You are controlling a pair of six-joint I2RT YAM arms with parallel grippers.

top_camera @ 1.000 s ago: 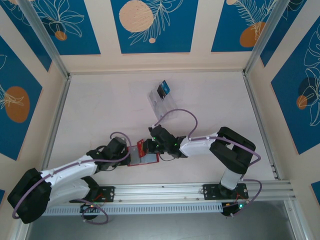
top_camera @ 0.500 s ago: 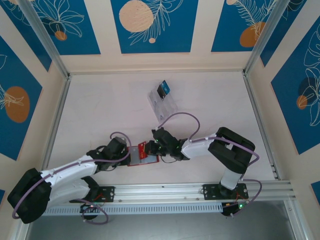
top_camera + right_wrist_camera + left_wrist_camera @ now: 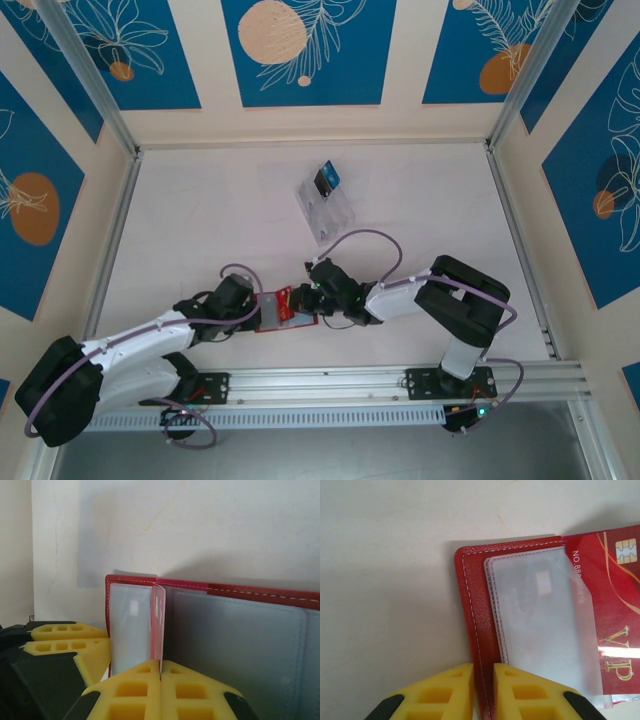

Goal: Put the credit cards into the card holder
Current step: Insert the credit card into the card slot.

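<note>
The card holder [image 3: 281,313] lies open near the table's front, a red wallet [image 3: 474,610] with clear sleeves and grey lining [image 3: 240,645]. My left gripper [image 3: 483,669] is shut on its red left edge, pinning it; from above this gripper [image 3: 257,308] sits at the wallet's left side. My right gripper [image 3: 160,664] is shut on a red credit card [image 3: 159,615] held on edge over the open wallet. In the left wrist view that red card [image 3: 615,595], marked VIP, reaches partly under a clear sleeve [image 3: 545,625]. From above, the right gripper [image 3: 309,297] is at the wallet's right side.
A clear plastic slotted rack [image 3: 330,212] stands further back at mid table, with a blue and a black card [image 3: 326,179] upright at its far end. The aluminium rail [image 3: 330,380] runs along the near edge behind both arm bases.
My right gripper has shifted slightly toward the near edge with the red card, lower over the wallet. The left gripper and the wallet have stayed put.
</note>
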